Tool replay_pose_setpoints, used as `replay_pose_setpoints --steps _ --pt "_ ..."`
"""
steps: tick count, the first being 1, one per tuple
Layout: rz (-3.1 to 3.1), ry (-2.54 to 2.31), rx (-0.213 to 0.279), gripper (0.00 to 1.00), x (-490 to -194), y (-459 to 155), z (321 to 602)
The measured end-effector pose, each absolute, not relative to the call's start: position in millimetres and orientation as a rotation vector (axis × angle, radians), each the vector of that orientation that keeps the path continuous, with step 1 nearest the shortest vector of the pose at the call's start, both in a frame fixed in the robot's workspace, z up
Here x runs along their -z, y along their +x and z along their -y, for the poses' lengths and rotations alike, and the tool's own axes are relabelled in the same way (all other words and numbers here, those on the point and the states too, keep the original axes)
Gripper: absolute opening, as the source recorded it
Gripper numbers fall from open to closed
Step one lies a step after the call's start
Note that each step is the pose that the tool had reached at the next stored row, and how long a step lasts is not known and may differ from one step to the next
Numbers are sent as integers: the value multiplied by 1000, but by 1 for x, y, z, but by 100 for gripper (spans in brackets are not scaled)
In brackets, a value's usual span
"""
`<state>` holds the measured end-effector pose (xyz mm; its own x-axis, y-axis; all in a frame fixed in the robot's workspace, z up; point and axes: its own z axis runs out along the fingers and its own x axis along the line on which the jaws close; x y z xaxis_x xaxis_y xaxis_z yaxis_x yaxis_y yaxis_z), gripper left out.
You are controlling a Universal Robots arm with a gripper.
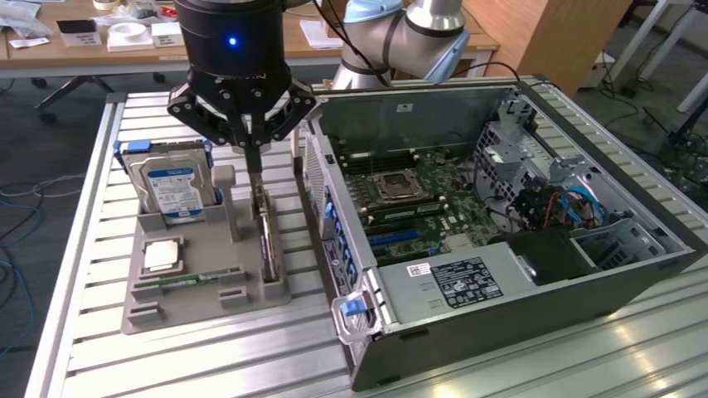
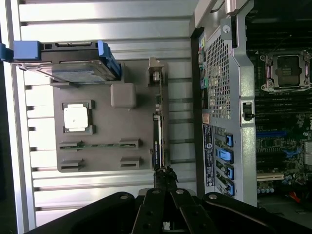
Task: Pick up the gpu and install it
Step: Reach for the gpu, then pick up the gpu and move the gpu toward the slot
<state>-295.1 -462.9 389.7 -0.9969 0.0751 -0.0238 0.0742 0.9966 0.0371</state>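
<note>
**A:** On the slatted aluminium table (image 1: 133,356), where is the card?

**B:** It stands on edge in a slot of the grey plastic tray (image 1: 199,311), on the side nearest the open black computer case (image 1: 498,249). It is the thin, flat gpu (image 1: 265,240) with a silvery end bracket. The robot's black fingers (image 1: 254,166) are pressed together on its upper edge, as far as I can judge, and the card sits in its slot.

**A:** How will it handle?

**B:** Light and stiff, I judge, but fragile. The upper edge is the safe hold, clear of the contacts below.

**A:** And the counts?

**B:** One gpu, one silver hard drive with a blue label (image 1: 172,186), one square silvery processor chip (image 1: 162,254), one slim green memory stick (image 1: 188,280), one tray, one case.
</note>
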Motion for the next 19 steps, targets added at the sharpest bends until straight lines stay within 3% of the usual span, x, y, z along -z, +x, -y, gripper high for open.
replay_pose_setpoints --steps 13,15,19 --pt "-3114 116 -57 11 -390 -295 463" --pt "-3114 116 -57 24 -390 -295 463" --pt "-3114 116 -57 35 -390 -295 463"
